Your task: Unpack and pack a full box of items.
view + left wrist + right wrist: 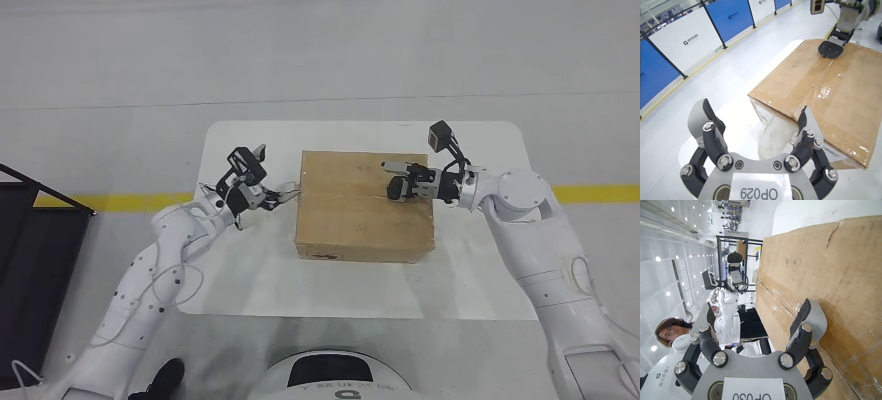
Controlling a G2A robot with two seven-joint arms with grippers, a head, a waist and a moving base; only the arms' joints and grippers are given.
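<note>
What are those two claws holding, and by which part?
Nothing is held. The left gripper is open beside the closed box; the right gripper is open over its top.

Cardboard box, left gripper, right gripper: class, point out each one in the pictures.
Cardboard box (350, 215), top view, on its closed top face.
Left gripper (755, 103), left wrist view, midway between its open fingertips.
Right gripper (758, 302), right wrist view, midway between its open fingertips.

Light: bright, even, from ceiling lamps (658, 258).
Glare: patches on the tape (826, 91) across the box (848, 117).
Distortion: wrist views bow at edges.
</note>
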